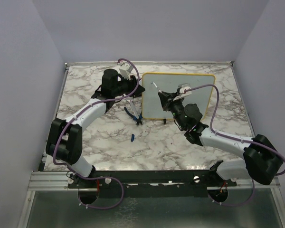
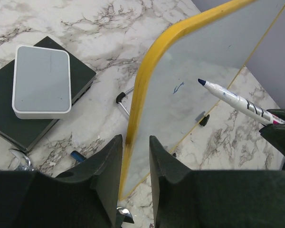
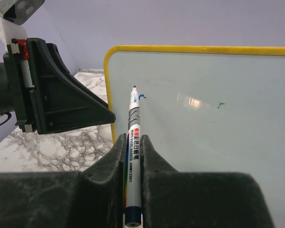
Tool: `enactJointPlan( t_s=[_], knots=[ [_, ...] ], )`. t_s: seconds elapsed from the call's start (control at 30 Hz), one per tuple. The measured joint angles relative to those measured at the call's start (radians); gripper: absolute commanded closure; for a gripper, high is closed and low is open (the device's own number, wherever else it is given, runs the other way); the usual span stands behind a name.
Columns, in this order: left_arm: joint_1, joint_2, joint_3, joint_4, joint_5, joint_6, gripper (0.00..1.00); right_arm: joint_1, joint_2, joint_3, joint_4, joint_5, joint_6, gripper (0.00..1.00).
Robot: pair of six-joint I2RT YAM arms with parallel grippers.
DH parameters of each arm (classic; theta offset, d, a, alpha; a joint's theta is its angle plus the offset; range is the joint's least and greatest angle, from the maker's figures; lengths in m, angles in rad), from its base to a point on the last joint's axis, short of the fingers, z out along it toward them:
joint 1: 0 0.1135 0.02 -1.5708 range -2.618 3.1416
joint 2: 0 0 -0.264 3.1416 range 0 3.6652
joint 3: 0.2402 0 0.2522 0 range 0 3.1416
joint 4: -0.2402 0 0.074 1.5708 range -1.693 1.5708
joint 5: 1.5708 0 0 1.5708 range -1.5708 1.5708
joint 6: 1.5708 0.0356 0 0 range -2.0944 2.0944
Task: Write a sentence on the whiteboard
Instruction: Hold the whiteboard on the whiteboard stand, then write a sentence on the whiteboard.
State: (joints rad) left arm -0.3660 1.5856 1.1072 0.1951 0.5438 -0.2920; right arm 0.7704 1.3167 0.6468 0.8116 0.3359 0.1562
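The whiteboard (image 1: 194, 95), yellow-framed, stands tilted on its small black feet at the back middle of the marble table. My left gripper (image 1: 138, 90) straddles its left edge; in the left wrist view the yellow frame (image 2: 138, 109) runs between the open fingers (image 2: 135, 142), with a gap showing on the board's face side. My right gripper (image 1: 164, 97) is shut on a white marker (image 3: 135, 142). The marker's blue tip (image 2: 202, 82) sits just off the board face (image 3: 218, 123), beside a small blue mark (image 3: 141, 96).
A grey-topped black box (image 2: 42, 80) lies on the table behind the board. A blue-handled tool (image 1: 135, 115) and a small blue cap (image 1: 132, 137) lie in front of the board's left corner. Grey walls close in the sides and back.
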Motion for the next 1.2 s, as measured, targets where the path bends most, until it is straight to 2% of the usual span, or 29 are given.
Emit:
enactJointPlan(
  t_s=[0.33,0.53,0.97,1.2],
  knots=[
    [0.000,0.003,-0.003,0.006,0.009,0.002,0.83,0.000,-0.003,-0.005,0.002,0.014,0.000,0.99],
    [0.000,0.003,-0.004,0.007,0.009,0.006,0.85,0.000,0.002,-0.005,0.002,0.027,0.001,0.99],
    [0.000,0.006,-0.010,0.021,0.008,0.034,0.98,0.000,0.031,-0.005,0.003,0.040,0.000,0.99],
    [-0.001,0.006,-0.010,0.025,0.005,0.055,0.99,0.000,0.048,0.006,0.005,0.038,-0.001,0.99]
  ],
)
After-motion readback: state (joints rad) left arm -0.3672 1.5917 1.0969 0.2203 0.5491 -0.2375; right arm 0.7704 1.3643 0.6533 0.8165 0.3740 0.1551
